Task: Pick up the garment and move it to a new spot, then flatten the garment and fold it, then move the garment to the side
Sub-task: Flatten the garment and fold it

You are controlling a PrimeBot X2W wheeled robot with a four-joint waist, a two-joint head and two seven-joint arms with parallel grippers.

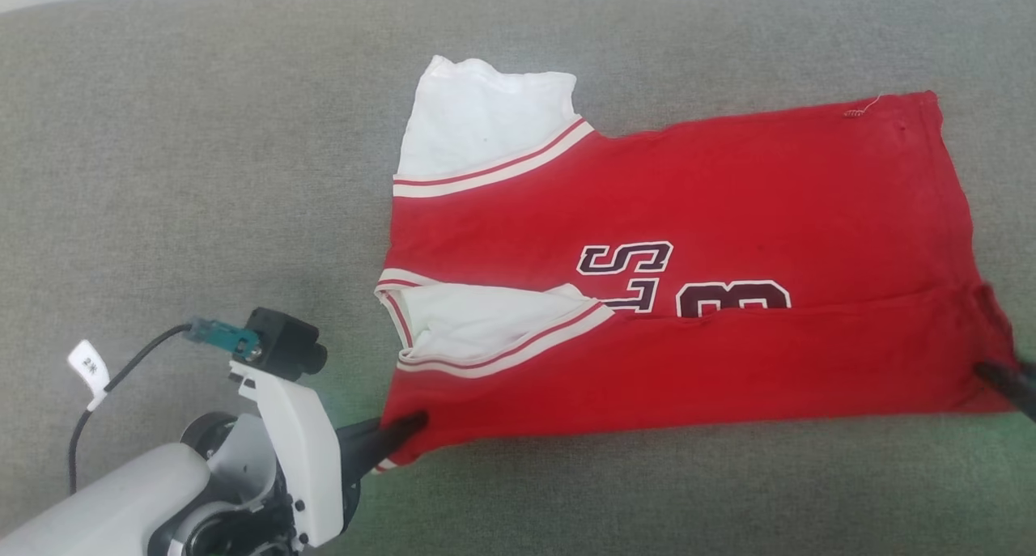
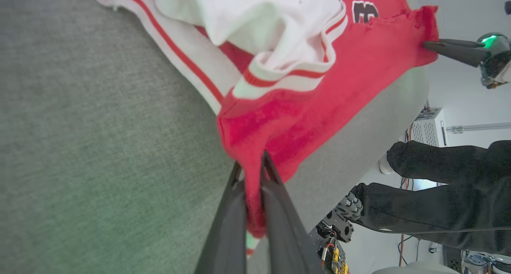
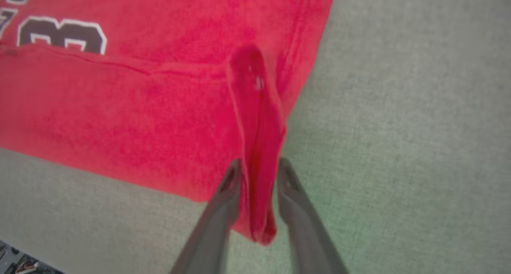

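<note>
The red jersey [image 1: 688,240] lies spread sideways on the grey surface, its near long edge folded over so that black lettering and part of the number are half covered. Its white sleeve section [image 1: 486,119] points to the far left. My left gripper [image 1: 405,426] is shut on the jersey's near left corner [image 2: 255,178]. At the right edge of the head view, my right gripper [image 1: 991,371] is shut on the near right corner, a pinched ridge of red cloth [image 3: 257,146] standing between its fingers. The left wrist view also catches the right gripper [image 2: 429,46] across the cloth.
The grey fabric surface [image 1: 202,176] stretches wide on all sides of the jersey. In the left wrist view, a person in dark clothing [image 2: 451,186] stands past the surface's near edge, beside a white unit [image 2: 429,126] and cables.
</note>
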